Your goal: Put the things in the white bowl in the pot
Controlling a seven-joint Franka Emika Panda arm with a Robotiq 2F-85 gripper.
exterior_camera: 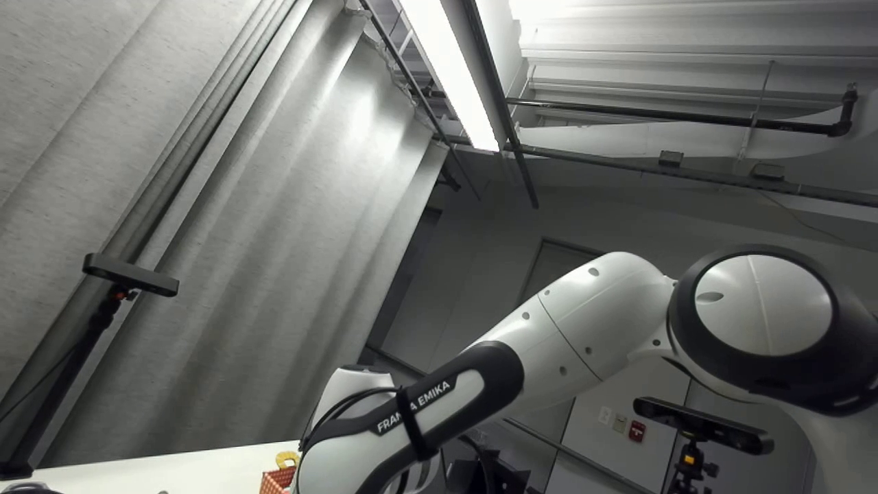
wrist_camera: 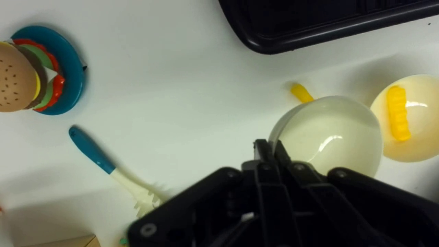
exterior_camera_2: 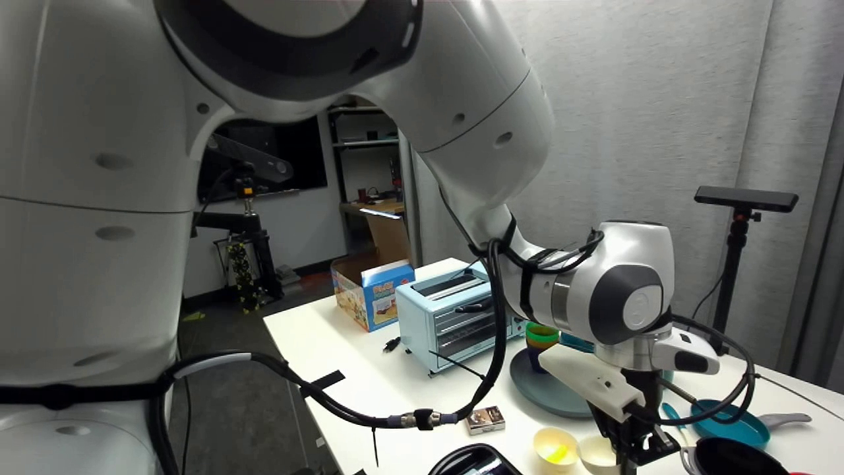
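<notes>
White tabletop (wrist_camera: 154,89): end effector (wrist_camera: 272,145), clamped on rim of white bowl (wrist_camera: 343,139); black pot (exterior_camera_2: 735,457), in an exterior view, near end effector, opposite side from bowl.

Wrist view: left bowl (wrist_camera: 336,144) beside right bowl (wrist_camera: 425,127)
A toy fry (wrist_camera: 398,115) lies in the right bowl; far left, a toy hamburger (wrist_camera: 19,77) sits on a plate (wrist_camera: 73,77).
</notes>
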